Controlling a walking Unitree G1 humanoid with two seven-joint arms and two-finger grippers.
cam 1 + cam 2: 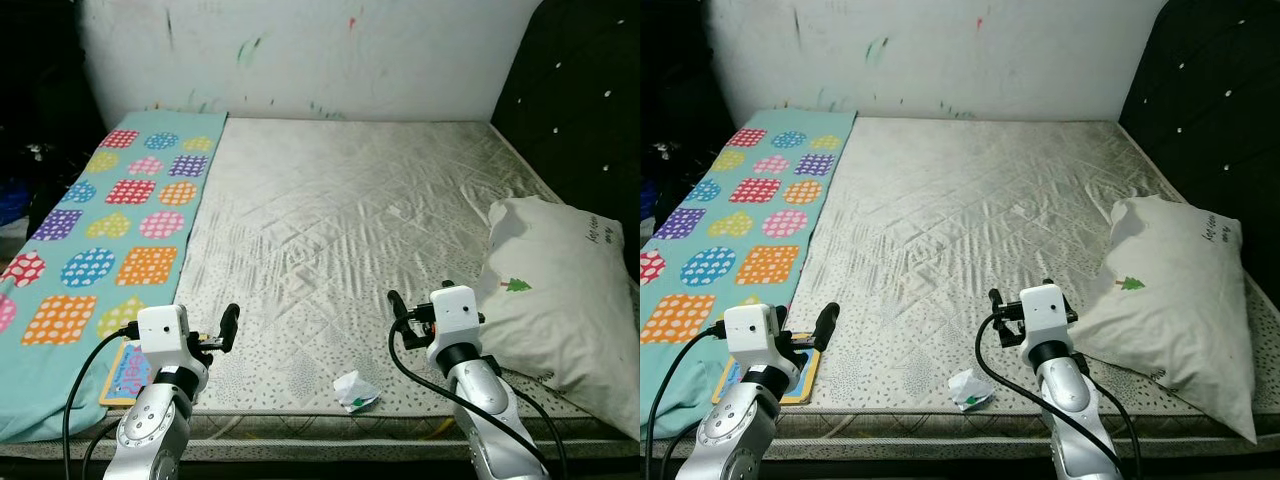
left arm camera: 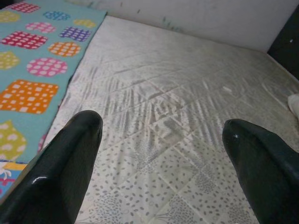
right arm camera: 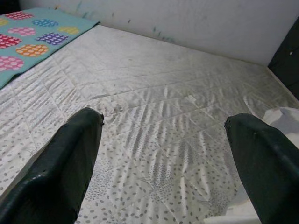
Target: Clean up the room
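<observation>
A crumpled white and green wrapper (image 1: 355, 390) lies on the grey quilted mattress (image 1: 340, 220) near its front edge, between my two arms. A small colourful book (image 1: 124, 376) lies at the front left, on the edge of a teal blanket (image 1: 110, 220) with bright patches. My left gripper (image 1: 207, 320) hovers open just right of the book, nothing between its fingers (image 2: 70, 158). High over the mattress, up and right of the wrapper, my right gripper (image 1: 421, 295) is open and empty. A white pillow (image 1: 560, 290) lies to its right.
The teal blanket covers the left strip of the bed. A white wall (image 1: 320, 50) with paint marks stands behind it, and a dark padded headboard (image 1: 590, 110) runs along the right. Dark clutter (image 1: 20, 180) lies left of the bed.
</observation>
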